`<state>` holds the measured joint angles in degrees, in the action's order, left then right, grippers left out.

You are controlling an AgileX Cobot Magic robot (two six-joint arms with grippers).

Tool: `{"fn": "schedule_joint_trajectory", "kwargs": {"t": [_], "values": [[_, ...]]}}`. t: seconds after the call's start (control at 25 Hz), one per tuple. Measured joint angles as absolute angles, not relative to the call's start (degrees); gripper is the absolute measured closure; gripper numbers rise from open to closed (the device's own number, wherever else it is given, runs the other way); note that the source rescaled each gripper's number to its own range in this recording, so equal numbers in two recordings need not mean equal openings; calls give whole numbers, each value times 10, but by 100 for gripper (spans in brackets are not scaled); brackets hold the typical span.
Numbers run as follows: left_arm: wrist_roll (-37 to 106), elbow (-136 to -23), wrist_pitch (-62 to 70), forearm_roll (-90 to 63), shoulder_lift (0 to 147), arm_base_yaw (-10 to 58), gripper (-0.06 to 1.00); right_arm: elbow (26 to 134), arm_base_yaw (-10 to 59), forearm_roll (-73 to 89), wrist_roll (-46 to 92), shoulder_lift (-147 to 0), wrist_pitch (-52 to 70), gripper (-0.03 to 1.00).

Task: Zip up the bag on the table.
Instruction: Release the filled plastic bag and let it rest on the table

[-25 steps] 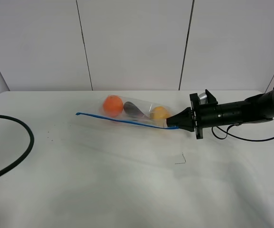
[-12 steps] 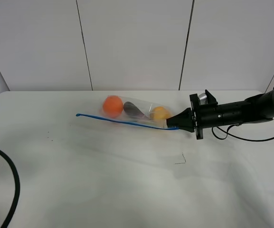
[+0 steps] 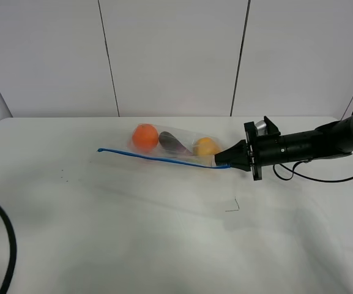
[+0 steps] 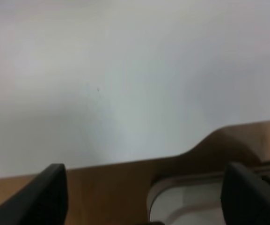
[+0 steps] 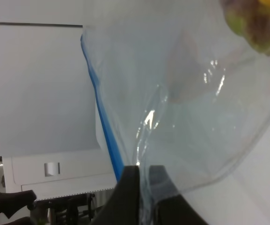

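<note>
Pinching bag (image 3: 173,146) zipper end: right gripper (image 3: 223,163), bag stretching leftward.

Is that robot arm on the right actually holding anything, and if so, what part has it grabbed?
Yes. The right gripper pinches the clear bag at the end of its blue zipper strip, nearest the lemon. The left gripper holds nothing.

Bright, even light fills all views, the counter (image 3: 164,233) shows only soft grey shadows, the left wrist view is blurred, and in the right wrist view small glare spots shine on the bag (image 5: 186,108).
</note>
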<state>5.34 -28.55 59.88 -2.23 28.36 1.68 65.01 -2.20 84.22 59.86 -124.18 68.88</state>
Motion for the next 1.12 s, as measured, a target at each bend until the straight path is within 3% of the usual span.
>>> {"fn": "schedule_joint_trajectory", "kwargs": {"t": [0.48,0.76,0.92,1.12], "values": [[54,-285,601,-22,8,17,7,650,-22,838,596,-1242,689,97],[54,-285,601,-23,-3,17,7,650,-22,838,594,-1242,689,96],[46,-283,601,-26,-3,17,7,650,-22,838,592,-1242,689,75],[33,-281,601,-28,-3,17,7,655,-22,829,566,-1242,685,24]]}}
